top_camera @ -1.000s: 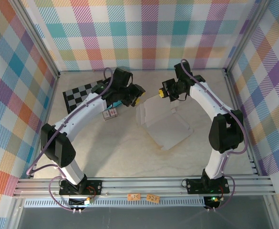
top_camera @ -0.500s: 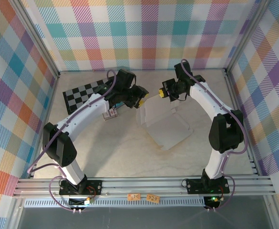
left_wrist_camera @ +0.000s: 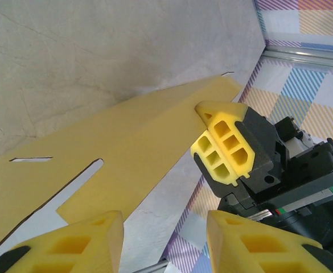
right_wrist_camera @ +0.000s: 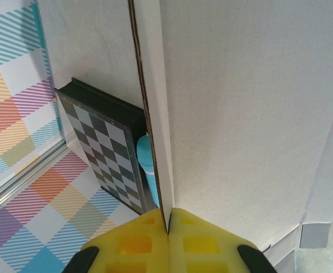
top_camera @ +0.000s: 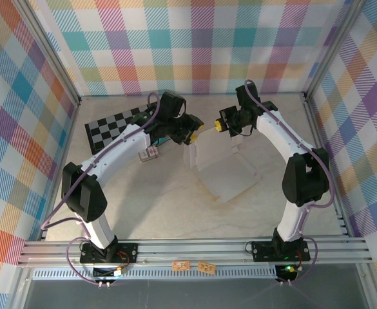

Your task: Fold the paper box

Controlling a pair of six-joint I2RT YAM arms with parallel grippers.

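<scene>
Top external view: a pale, marbled table point(top_camera: 149, 206) sits inside a booth whose walls point(top_camera: 201, 45) are covered with plaid cloth in pastel and bright squares. Metal posts mark the corners and a slotted metal rail point(top_camera: 194, 252) runs along the near edge, where both arm bases are bolted. The box point(top_camera: 230, 174) is an unfolded sheet a little right of centre. Its near part lies flat on the table and its far panel is raised off it. The right gripper point(top_camera: 221, 125) meets the far top edge of that panel. In the right wrist view its yellow fingers are pressed together point(right_wrist_camera: 167, 224) with the thin edge of the box point(right_wrist_camera: 240, 114) pinched between them. The left gripper point(top_camera: 191, 129) is just left of the raised panel, close to the right one. In the left wrist view its two fingers stand wide apart point(left_wrist_camera: 163, 236) with nothing between them, and beyond them a yellow flap of the box point(left_wrist_camera: 143, 136) rises slantwise, the right gripper point(left_wrist_camera: 223, 142) clamped at its upper end. At the far left a checkerboard point(top_camera: 111, 125) lies flat on the table. The right wrist view shows it point(right_wrist_camera: 98, 153) with a teal tube point(right_wrist_camera: 147, 165) just beside its edge, both behind the sheet.
</scene>
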